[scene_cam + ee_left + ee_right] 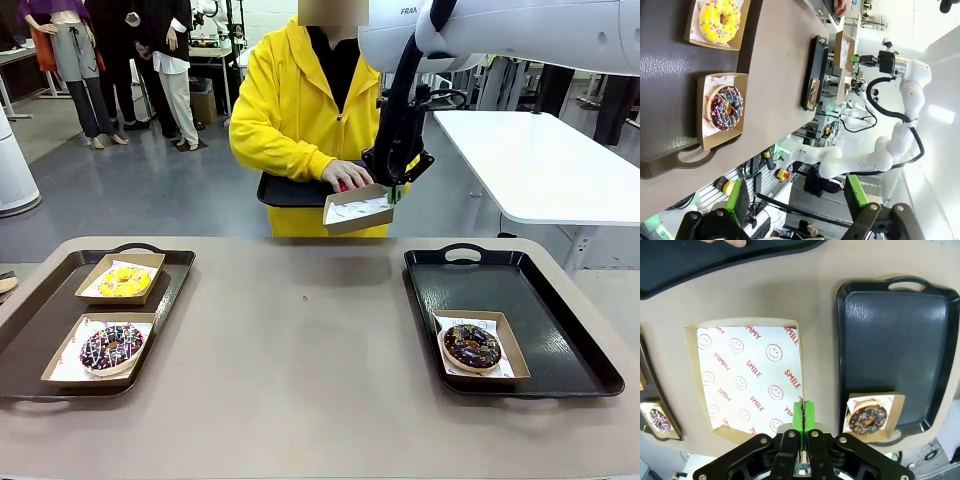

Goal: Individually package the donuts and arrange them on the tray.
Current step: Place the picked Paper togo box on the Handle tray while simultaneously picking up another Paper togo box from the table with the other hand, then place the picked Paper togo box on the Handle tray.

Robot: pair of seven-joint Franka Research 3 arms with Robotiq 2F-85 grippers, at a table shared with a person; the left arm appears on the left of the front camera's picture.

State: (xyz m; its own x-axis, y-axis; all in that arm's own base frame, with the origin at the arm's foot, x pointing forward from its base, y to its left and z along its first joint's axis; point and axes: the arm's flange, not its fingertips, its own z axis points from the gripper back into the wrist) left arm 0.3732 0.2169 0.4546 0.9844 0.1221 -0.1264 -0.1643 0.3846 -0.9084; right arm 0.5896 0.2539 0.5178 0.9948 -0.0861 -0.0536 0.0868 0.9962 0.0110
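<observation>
Cardboard, lined with smiley-print paper, forms the empty box that the right gripper pinches by one edge, its green pads pressed together on the rim; in the front view this box hangs at upper centre, tilted, just beside the person's hand and the dark tray the person holds. The left gripper at the bottom of its own view has fingers spread wide, holding nothing. At lower right of the front view, a dark chocolate donut sits boxed on the black right tray. On the left tray, the yellow donut and sprinkled donut rest in separate boxes.
</observation>
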